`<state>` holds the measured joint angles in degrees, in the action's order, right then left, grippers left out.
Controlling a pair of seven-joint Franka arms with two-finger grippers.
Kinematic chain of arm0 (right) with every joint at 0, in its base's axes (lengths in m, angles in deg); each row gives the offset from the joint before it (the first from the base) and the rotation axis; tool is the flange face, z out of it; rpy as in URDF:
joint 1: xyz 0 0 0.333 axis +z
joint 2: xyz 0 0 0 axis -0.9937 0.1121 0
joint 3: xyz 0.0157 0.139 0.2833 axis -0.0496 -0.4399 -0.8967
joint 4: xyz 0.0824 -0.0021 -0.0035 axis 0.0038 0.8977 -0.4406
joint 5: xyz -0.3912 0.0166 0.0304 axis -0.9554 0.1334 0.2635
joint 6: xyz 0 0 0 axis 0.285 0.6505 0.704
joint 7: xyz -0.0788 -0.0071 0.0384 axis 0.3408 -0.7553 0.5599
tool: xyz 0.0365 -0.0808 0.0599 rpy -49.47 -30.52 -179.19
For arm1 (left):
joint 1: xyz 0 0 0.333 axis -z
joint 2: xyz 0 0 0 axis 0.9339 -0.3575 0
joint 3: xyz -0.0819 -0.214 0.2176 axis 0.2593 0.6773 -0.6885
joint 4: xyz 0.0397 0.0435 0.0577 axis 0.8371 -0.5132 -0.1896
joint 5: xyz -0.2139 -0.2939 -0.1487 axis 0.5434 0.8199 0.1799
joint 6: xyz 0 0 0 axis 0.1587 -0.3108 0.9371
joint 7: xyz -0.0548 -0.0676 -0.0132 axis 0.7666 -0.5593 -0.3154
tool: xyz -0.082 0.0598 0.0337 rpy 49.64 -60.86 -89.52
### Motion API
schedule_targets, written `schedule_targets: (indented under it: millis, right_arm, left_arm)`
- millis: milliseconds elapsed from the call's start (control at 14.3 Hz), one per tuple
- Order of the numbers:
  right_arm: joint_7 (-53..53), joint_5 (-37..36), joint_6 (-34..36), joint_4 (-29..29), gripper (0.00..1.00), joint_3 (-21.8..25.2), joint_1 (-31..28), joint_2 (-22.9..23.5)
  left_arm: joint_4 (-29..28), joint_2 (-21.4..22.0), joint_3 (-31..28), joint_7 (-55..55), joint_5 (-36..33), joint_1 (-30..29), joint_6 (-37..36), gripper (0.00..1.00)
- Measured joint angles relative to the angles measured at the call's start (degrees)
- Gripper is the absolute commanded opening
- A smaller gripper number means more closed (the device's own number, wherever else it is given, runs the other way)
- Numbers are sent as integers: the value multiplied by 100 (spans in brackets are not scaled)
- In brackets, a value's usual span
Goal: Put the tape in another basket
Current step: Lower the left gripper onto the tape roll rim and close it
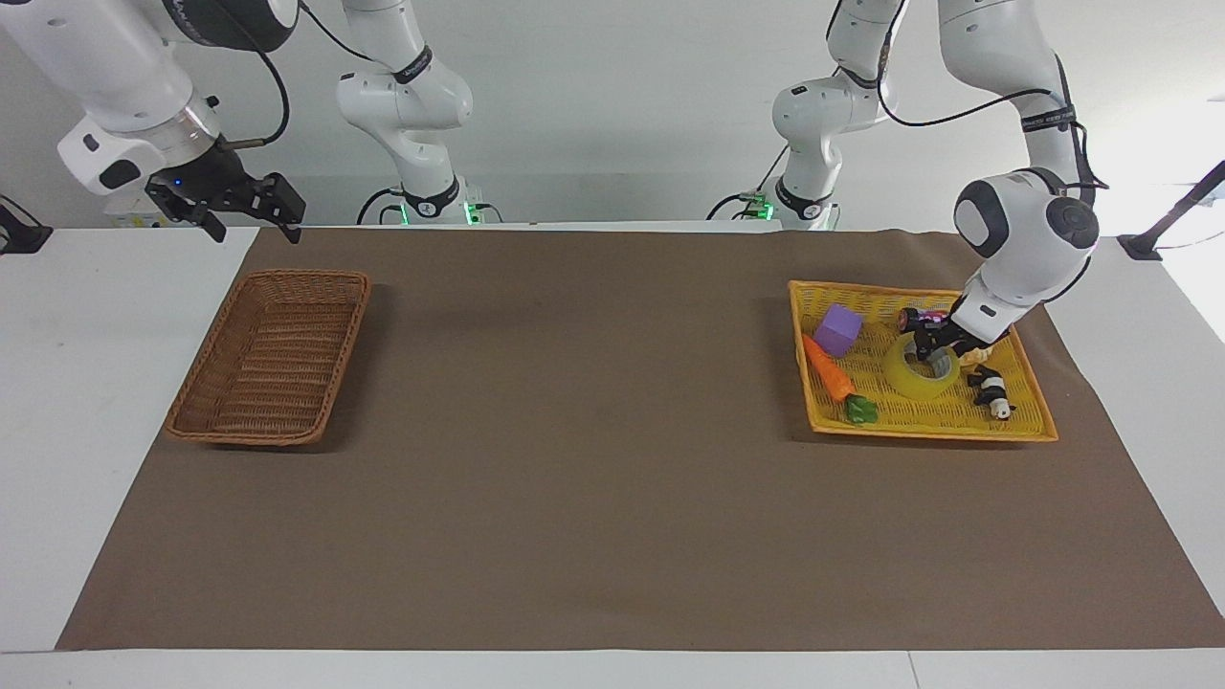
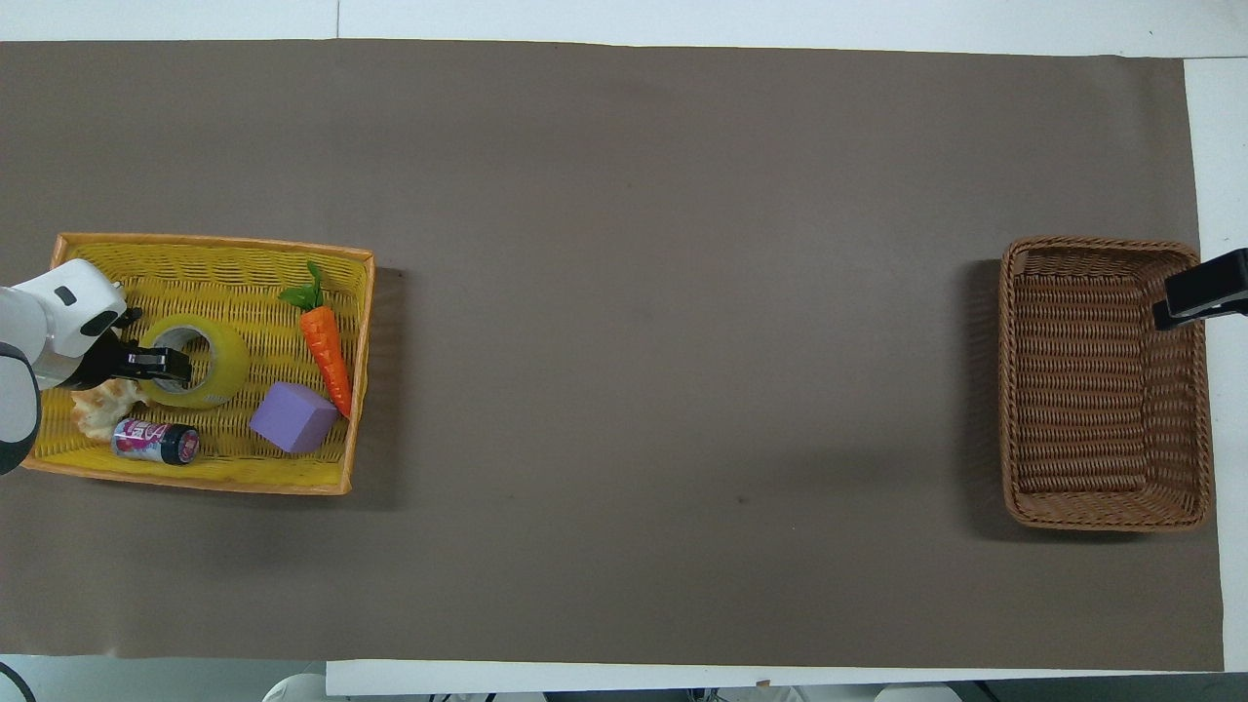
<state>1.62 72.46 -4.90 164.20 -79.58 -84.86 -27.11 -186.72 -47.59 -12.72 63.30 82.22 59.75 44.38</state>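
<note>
The tape (image 1: 909, 380) (image 2: 222, 363), a yellow roll with a pale core, lies flat in the yellow plastic basket (image 1: 933, 433) (image 2: 195, 483) toward the left arm's end of the table. My left gripper (image 1: 933, 350) (image 2: 174, 363) is low at the roll, at the part of its rim beside the basket's outer end, reaching over the core. The brown wicker basket (image 1: 206, 421) (image 2: 1107, 522) stands toward the right arm's end of the table with nothing in it. My right gripper (image 1: 256, 233) (image 2: 1199, 297) waits open in the air over that basket's outer edge.
The yellow basket also holds a purple cube (image 1: 838, 330) (image 2: 292, 417), a toy carrot (image 1: 829, 368) (image 2: 327, 351), a small can (image 1: 914, 317) (image 2: 154, 441), a panda figure (image 1: 991, 390) and a pale shell-like piece (image 2: 102, 408). A brown mat (image 1: 593, 498) covers the table.
</note>
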Motion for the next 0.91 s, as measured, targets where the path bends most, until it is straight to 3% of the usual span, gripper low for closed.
schedule_targets:
  millis: [349, 907]
  right_arm:
    - [0, 0, 0, 0, 99, 0, 0, 0]
    - [0, 0, 0, 0, 99, 0, 0, 0]
  left_arm:
    - [-7, 0, 0, -5, 0, 2, 4, 55]
    - [-114, -7, 3, -9, -3, 42, 133, 58]
